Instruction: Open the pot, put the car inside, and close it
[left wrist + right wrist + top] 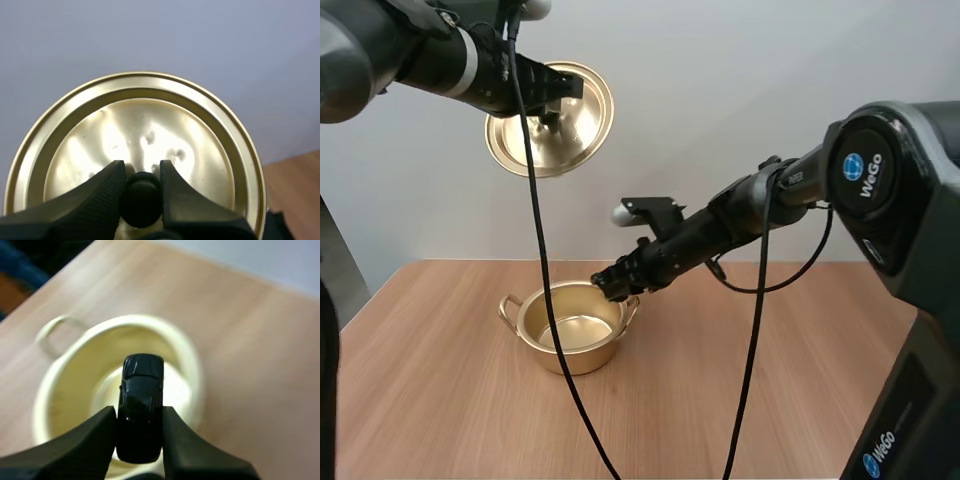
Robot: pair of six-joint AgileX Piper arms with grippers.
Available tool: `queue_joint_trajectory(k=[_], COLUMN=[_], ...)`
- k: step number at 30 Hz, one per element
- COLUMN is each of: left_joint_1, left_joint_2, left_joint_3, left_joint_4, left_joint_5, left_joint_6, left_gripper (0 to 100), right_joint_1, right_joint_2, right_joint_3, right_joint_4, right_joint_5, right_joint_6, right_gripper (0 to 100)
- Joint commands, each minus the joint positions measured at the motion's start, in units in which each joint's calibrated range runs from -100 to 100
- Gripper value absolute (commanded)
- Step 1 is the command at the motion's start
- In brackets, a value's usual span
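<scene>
Your open pot (575, 360) stands on the tabletop (440, 400), toward its far edge. Over its rim, your right end effector (139, 412) pinches the black car (140, 390). Beyond, high over the far-left corner, your left end effector (142, 169) clamps the lid (150, 125) by its knob (142, 197).

In the left wrist view, our left fingers (95, 200) cover the lid (150, 120) around its knob (142, 197), and the lid's nearest edge is cut off. In the right wrist view the pot (70, 390) is blurred, its near rim hidden behind the car (141, 405) and our right fingers (90, 445). From high up, we cannot tell the car from those dark fingers.
</scene>
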Motion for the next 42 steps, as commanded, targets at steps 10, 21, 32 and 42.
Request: queue_joint_trajectory(k=[10, 21, 32, 42], left_joint_1=[2.4, 2.4, 0.27, -5.85], left_joint_2=[-1.6, -0.7, 8.0, 22.0], left_joint_3=[0.0, 0.0, 15.1, 22.9], left_joint_4=[-4.7, -1.4, 1.5, 13.1], left_joint_5=[7.0, 14.4, 16.3, -5.8], left_joint_6=[1.1, 1.1, 7.8, 6.1], left_gripper=[0, 0, 0, 0], right_joint_1=[8.2, 7.3, -4.0, -12.7], right_joint_2=[0.0, -1.6, -13.8, -17.2], right_joint_3=[1.3, 1.6, 2.2, 2.2], right_joint_4=[-3.4, -4.1, -8.5, -7.6], right_joint_5=[-15.3, -27.8, -47.7, -31.8], right_joint_6=[-10.3, -6.4, -0.9, 0.1], right_gripper=[19, 0, 0, 0])
